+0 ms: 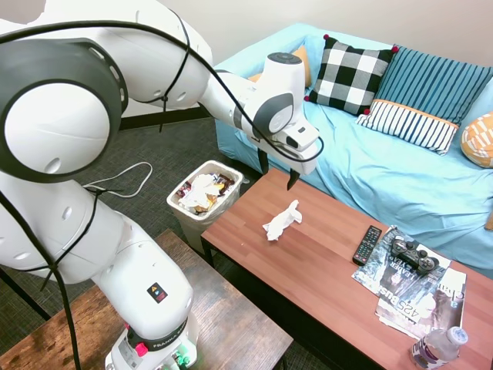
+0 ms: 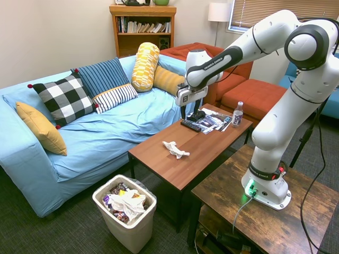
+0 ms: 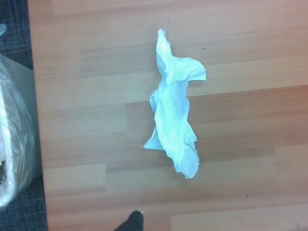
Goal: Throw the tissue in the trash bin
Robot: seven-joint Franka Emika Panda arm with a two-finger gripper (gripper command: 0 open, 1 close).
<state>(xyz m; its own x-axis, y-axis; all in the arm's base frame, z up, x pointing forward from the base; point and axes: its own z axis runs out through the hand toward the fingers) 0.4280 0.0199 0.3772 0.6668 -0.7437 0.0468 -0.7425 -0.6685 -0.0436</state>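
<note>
I am holding the gripper (image 1: 278, 176) above the counter (image 1: 323, 266), its fingers parted and carrying nothing, while the tissue (image 1: 282, 220) is lying crumpled on the bare wood below, near the counter end closest to the bin (image 1: 205, 196). The bin is standing on the carpet just off that end, already showing paper and wrappers inside. I am judging this as the approach before the pick: nothing is grasped yet. The next move is calling for a straight descent, with the fingers closing across the tissue's narrow twisted middle, then a lift and a short carry over the counter's edge to the bin.
</note>
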